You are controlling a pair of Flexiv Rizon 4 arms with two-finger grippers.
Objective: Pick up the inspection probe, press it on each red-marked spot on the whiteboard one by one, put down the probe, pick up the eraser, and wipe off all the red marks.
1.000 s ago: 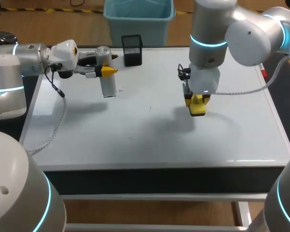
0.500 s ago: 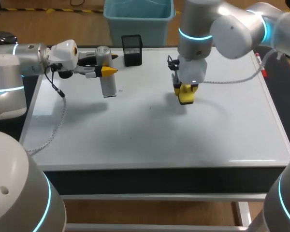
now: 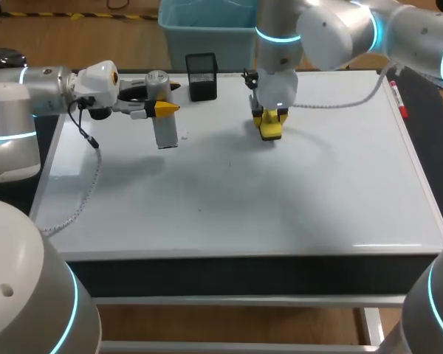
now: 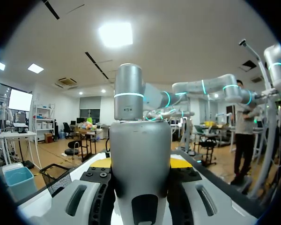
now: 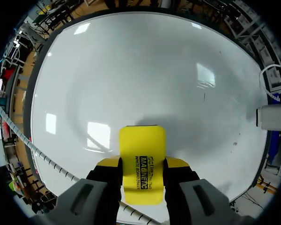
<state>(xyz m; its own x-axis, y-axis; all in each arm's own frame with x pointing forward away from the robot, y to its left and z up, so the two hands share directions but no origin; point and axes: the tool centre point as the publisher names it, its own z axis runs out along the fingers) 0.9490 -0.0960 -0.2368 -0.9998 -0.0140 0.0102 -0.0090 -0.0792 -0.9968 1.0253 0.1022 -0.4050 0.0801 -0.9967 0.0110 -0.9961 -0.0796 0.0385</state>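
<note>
At the whiteboard's (image 3: 280, 206) far middle, my right claw (image 3: 269, 125) points down and pinches the yellow eraser (image 3: 271, 135) from two sides; I can't tell if it touches the board. Left claw (image 3: 162, 98), near the far-left corner, is clamped on the silver probe (image 3: 165, 133), upright, lower end toward the board. Black mesh holder (image 3: 201, 76) sits at the far edge near the probe.

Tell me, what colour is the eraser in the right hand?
Bright yellow with black print; the rectangular block eraser shows best in the right wrist view.
</note>
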